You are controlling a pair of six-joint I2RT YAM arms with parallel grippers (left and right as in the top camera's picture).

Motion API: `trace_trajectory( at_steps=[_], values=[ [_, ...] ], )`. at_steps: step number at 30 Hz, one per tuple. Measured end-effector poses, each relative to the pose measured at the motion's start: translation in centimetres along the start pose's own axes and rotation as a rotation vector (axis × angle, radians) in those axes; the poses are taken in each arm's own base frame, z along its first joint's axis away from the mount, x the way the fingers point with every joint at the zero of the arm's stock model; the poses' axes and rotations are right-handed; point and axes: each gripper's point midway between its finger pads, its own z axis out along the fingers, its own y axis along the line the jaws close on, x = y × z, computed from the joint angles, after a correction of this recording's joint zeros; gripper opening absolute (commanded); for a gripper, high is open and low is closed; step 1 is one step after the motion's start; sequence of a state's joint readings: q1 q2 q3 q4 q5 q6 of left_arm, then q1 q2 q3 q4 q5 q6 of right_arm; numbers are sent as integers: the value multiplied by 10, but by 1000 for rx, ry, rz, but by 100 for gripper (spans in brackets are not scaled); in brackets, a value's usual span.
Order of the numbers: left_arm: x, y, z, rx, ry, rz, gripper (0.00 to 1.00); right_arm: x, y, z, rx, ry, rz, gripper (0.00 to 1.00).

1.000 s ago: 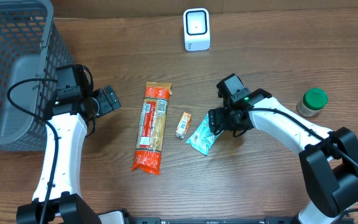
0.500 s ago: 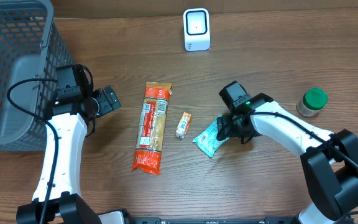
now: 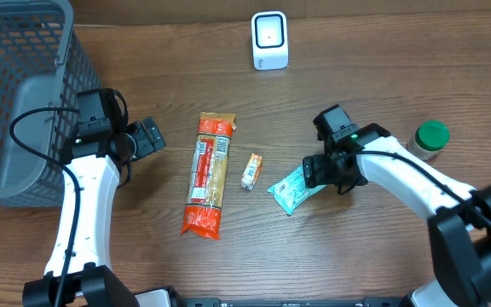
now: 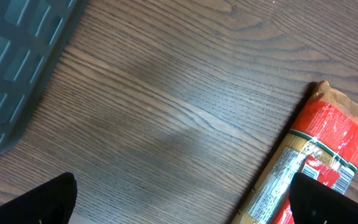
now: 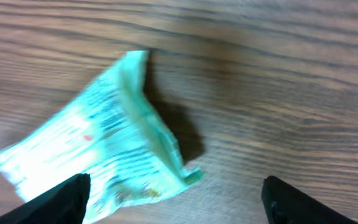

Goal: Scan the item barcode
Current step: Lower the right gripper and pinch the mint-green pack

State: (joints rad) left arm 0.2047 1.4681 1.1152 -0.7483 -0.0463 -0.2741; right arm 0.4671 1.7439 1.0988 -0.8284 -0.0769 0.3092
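Right wrist: jaws wide, packet (image 5: 104, 149) apparently loose.

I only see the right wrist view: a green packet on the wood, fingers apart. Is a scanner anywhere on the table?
Observer: Yes, a small white scanner stands at the table's far side, apart from the packet.
Operator: And the left arm?
Observer: The left gripper is open and empty, near the basket.
Operator: Other items?
Observer: A long pasta pack lies left of the packet, a small bar between them.
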Motion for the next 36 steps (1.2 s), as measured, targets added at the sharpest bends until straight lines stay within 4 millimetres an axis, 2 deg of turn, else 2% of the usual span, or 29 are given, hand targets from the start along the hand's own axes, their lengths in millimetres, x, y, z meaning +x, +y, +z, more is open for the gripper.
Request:
trace_trajectory(
  at_steps=[4,10,19,27,36],
  values=[
    [0,0,0,0,0,0,100,-2,7,-9,-42,-18,-29,90],
    [0,0,0,0,0,0,99,-4,11,-9,-63,-27,-47,75],
    [0,0,0,0,0,0,100,-13,15,-9,-78,-64,-58,70],
    [0,0,0,0,0,0,100,-1,9,7,-74,-53,-56,68],
    [0,0,0,0,0,0,100,2,7,24,-92,-93,-65,67]
  ],
)
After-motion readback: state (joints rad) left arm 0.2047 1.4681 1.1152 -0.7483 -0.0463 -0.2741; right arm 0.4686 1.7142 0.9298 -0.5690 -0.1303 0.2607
